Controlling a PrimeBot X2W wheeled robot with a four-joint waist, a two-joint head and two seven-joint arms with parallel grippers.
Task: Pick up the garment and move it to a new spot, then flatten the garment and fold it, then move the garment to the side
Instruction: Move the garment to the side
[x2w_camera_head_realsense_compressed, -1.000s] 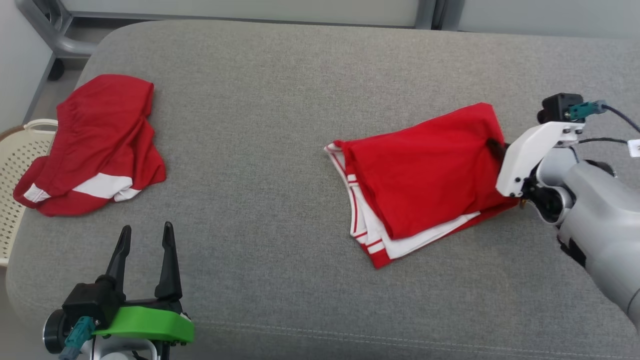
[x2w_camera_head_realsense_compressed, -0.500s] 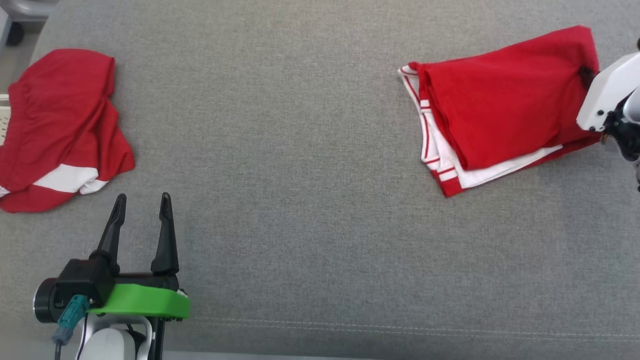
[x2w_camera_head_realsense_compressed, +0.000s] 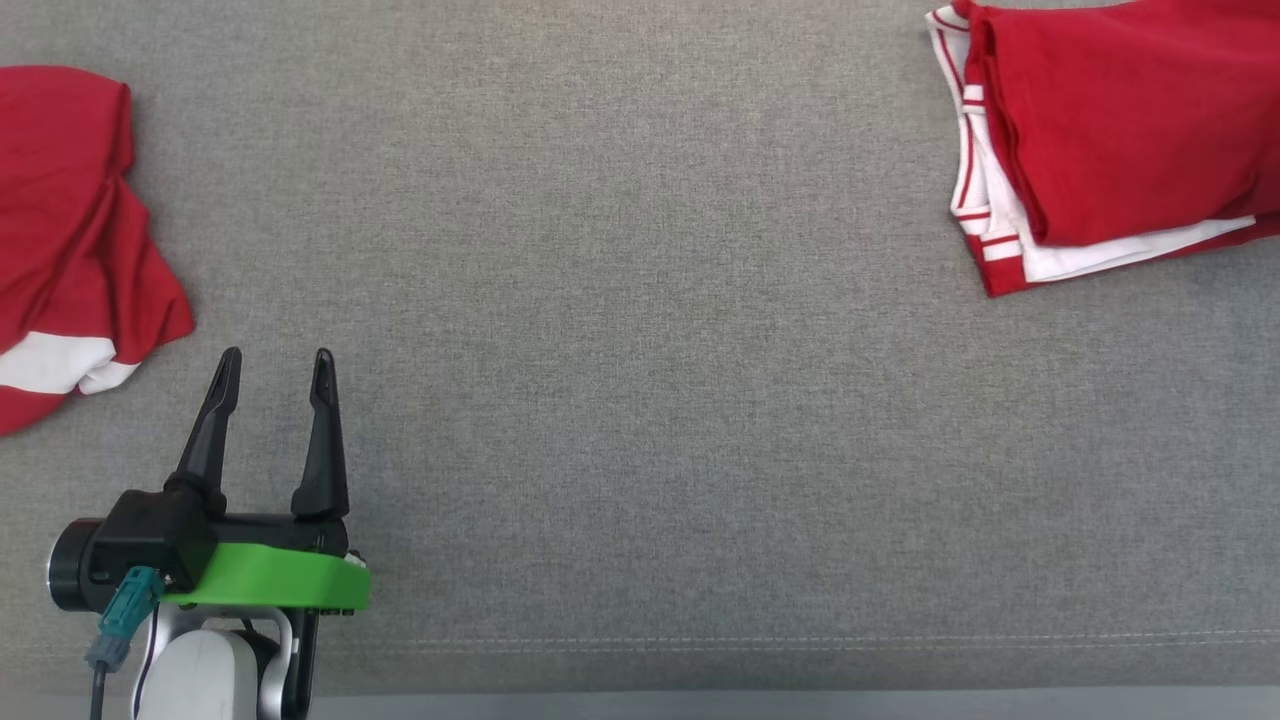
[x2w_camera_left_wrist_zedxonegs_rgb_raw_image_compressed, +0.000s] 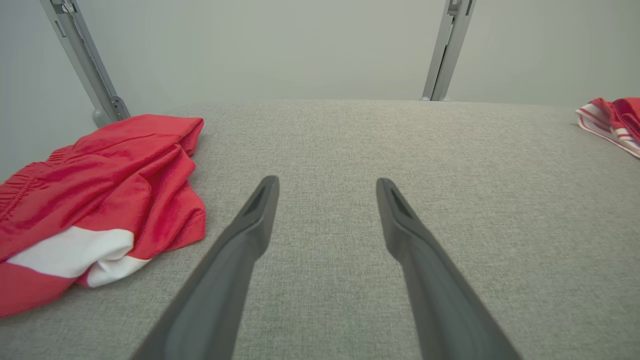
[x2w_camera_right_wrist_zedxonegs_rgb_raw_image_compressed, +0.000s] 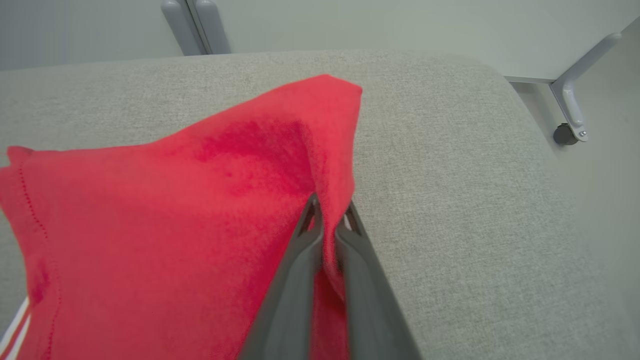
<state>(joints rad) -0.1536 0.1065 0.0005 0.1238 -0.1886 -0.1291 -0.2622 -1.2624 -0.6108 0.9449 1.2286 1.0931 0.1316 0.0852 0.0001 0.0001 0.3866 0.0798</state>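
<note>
— Garment (x2w_camera_head_realsense_compressed: 1120, 130) location?
— Folded, upper right of the head view, long side running across the frame.
— Which arm is nearer?
— The right gripper (x2w_camera_right_wrist_zedxonegs_rgb_raw_image_compressed: 330, 210) is clamped on its red edge; the left gripper (x2w_camera_head_realsense_compressed: 276, 360), lower left, stands spread and empty, well apart.

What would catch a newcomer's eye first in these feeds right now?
The folded red-and-white garment at the head view's upper right stands out first. The right wrist view shows its red edge pinched in the shut right claw. Next comes the crumpled red garment at the far left, with the open left claw hovering empty beside it over the grey cushion.
</note>
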